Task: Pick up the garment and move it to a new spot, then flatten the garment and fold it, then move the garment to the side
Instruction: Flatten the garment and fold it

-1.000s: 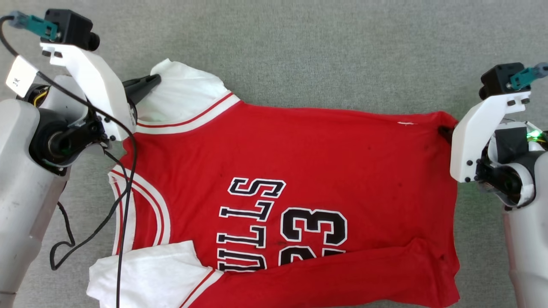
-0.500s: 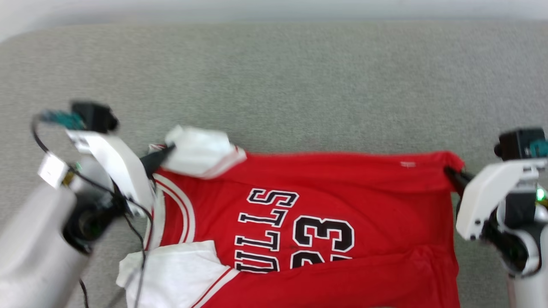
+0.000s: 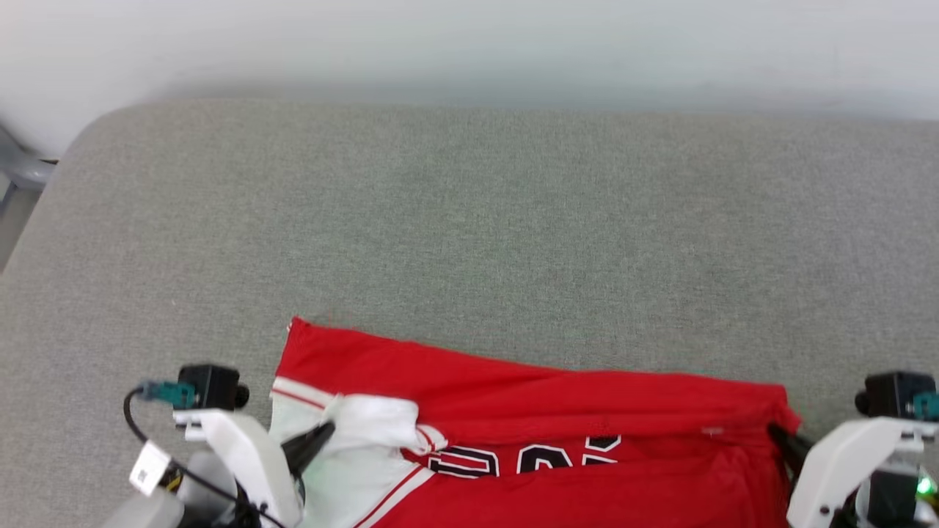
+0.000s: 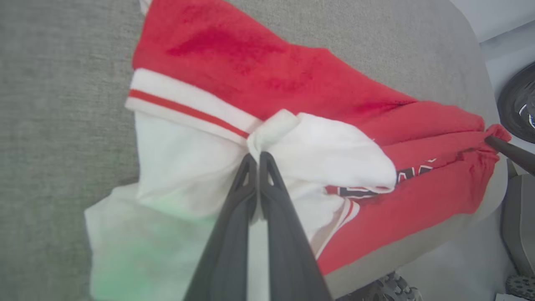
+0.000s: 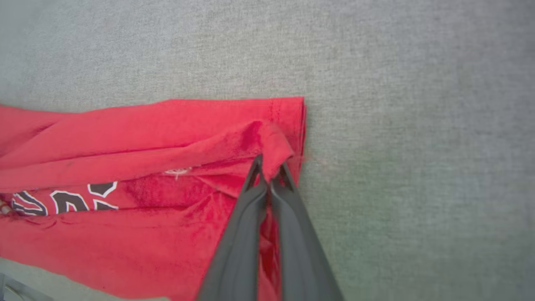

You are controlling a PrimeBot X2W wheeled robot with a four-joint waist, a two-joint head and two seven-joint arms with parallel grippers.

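Left side: the left gripper (image 4: pixel 256 156) is clamping tight on a bunched bit of white sleeve (image 4: pixel 334 159), its fingers pressed together with cloth between them. Just past the pinch, the striped trim (image 4: pixel 188 108) is lying flat on the garment's own layers.

Middle: the garment (image 3: pixel 557 392) is lying along the near part of the bench, doubled over lengthwise. A red layer is covering most of the front, and only a thin strip of the black lettering (image 3: pixel 528 460) is peeking out beneath the folded edge. The far half of the bench is bare.

Right side: the right gripper (image 5: pixel 269 167) is nipping the red hem corner (image 5: pixel 273 140) with no gap between its fingers, lifting it into a small peak above the layers under it.

Reading of it: the two grippers seem to be holding opposite ends of one long edge so that it travels as a straight line across the shirt body. That would make this the folding step. The cloth between them is running fairly straight, with some wrinkling. The sleeve end is gathered, not flat, so I expect a lump there unless it is smoothed.
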